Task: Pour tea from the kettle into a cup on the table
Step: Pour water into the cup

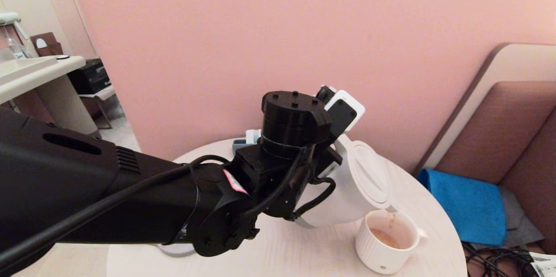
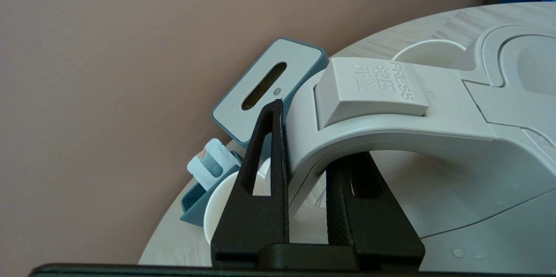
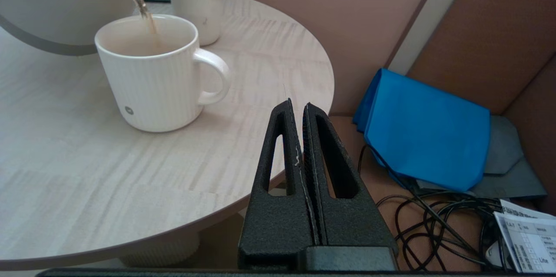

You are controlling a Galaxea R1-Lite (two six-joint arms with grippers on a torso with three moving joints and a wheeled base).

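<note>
The white kettle (image 1: 362,186) hangs tilted over the table (image 1: 304,246), spout down above the cup (image 1: 386,244). My left gripper (image 2: 310,138) is shut on the kettle's loop handle (image 2: 391,125), one finger on each side, below the lid button. A thin stream of tea (image 3: 145,12) runs from the spout into the ribbed white cup (image 3: 150,81). Reddish-brown tea (image 1: 384,238) lies low in the cup. My right gripper (image 3: 298,107) is shut on nothing, off the table's edge on the cup's handle side.
A slim white cup (image 3: 195,1) stands behind the mug. A blue-grey tissue box (image 2: 269,86) and another white mug (image 2: 217,207) sit at the table's far edge by the pink wall. Right of the table, a blue cloth (image 1: 469,203) and black cables (image 1: 499,259) lie on a bench.
</note>
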